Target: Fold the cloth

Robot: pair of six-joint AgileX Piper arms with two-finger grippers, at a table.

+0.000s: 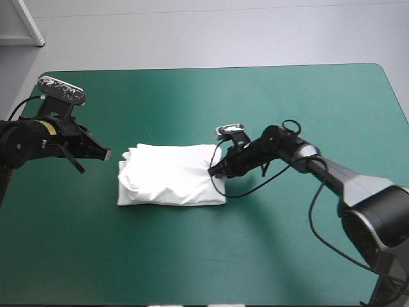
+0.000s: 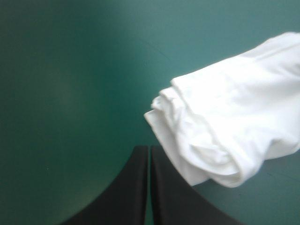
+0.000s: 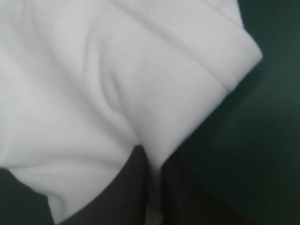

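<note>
White T-shirt, folded bundle, centre of the teal-green desk: right gripper jaws pinch its right edge, probably to drag the bundle to the right, while left gripper jaws are closed and empty just beside its left end.

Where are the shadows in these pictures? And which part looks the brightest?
High view: the T-shirt is the brightest thing, with a thin shadow along its near edge on the teal-green cover. Left wrist view: faint grey shadows sit between the bundle's stacked layers. Right wrist view: soft grey shadows lie in the T-shirt's creases and along its hem.
</note>
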